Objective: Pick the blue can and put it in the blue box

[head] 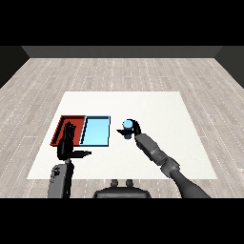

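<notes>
The blue can (127, 126) stood upright in the right hand (134, 129), whose black fingers curled round its middle, so that the can's pale top and darker lower end could be seen. Whether the can's base touched the white table (157, 109) or hung just above it could not be told. Can and hand were just to the right of the light blue tray (96, 131), apart from its right rim and outside it. The right forearm (159, 157) ran back to the lower right corner, where it was cut off by the edge of the view.

The left hand (67, 140) held nothing; its fingers pointed up and forward, straight and slightly spread, with the thumb stuck out to the right. It overlapped the near part of the red tray (64, 123), hiding much of that tray's floor and front rim; whether it touched the tray or hovered above it was not clear. The two trays lay side by side, touching along one edge, the red on the left.
</notes>
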`<state>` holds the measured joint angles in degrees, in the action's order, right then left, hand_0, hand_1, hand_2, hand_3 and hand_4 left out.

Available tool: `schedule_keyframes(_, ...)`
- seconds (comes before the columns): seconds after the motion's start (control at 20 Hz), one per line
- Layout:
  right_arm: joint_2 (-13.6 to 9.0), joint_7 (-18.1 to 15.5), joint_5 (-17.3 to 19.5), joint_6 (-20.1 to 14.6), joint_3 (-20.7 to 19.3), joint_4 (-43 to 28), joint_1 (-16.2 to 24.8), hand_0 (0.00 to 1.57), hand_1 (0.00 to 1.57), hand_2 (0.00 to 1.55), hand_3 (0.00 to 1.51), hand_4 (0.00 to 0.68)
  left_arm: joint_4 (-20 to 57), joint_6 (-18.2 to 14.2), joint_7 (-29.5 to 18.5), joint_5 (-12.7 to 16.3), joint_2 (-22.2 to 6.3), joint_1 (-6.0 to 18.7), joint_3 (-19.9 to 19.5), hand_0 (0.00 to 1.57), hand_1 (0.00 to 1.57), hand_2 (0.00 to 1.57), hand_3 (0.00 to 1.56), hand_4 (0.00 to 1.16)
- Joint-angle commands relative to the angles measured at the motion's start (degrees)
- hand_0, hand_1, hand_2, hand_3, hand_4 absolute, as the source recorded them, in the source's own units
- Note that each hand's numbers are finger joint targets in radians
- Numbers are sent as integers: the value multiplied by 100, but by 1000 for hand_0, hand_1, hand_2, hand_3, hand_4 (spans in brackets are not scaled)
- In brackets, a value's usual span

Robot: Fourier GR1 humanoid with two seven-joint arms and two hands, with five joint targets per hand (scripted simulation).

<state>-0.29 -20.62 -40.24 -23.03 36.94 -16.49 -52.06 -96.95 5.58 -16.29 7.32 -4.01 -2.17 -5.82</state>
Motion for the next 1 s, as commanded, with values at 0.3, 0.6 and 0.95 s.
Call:
schedule_keyframes(0.3,-555,-181,409,686,-246,-215,-295,1498,1498,1464,1397,553,375,-187,-97,-498,176,315,380,0,0,0,0,0)
schedule_keyframes(0.6,-571,175,917,-176,-141,-1774,286,1531,1531,1480,1410,578,-305,-129,656,-375,276,236,716,0,0,0,0,0)
schedule_keyframes(0.95,-1833,731,1138,-369,-160,-3931,996,1502,1502,1469,1393,582,58,-1163,966,-747,399,853,1821,0,0,0,0,0)
